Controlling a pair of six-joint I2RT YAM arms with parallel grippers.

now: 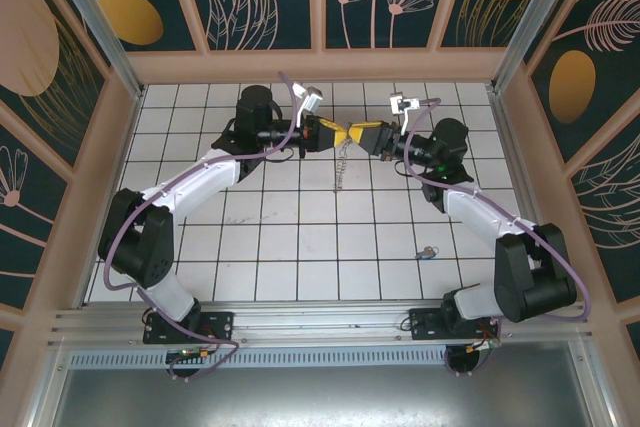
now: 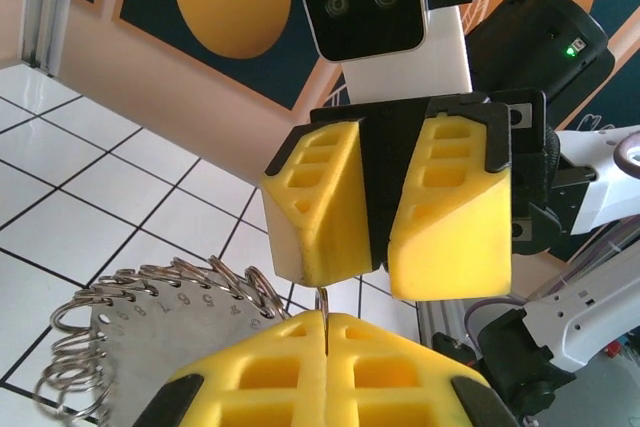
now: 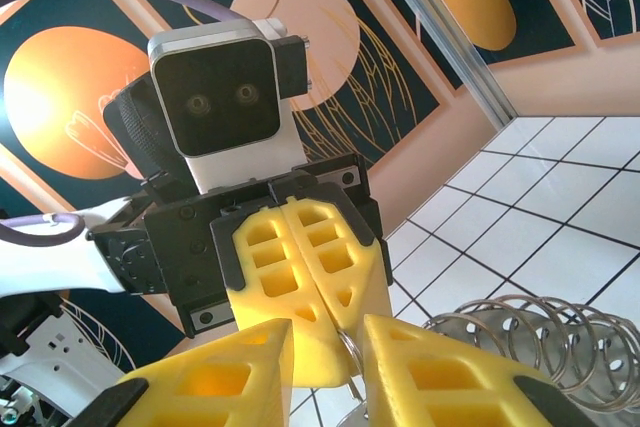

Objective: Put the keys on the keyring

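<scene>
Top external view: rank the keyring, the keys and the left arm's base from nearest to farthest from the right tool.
1. keyring: at the right tool, hanging just left of it.
2. keys: right side, well toward the near edge.
3. left arm's base: at the near edge, far left.

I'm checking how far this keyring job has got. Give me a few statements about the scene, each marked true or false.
1. The keys lie on the table, not on the keyring. True.
2. The left gripper is open and empty. False: it is shut on a thin ring of the keyring.
3. The right gripper faces the left gripper tip to tip. True.
4. The keyring lies flat on the table. False: it hangs from the left gripper.
</scene>
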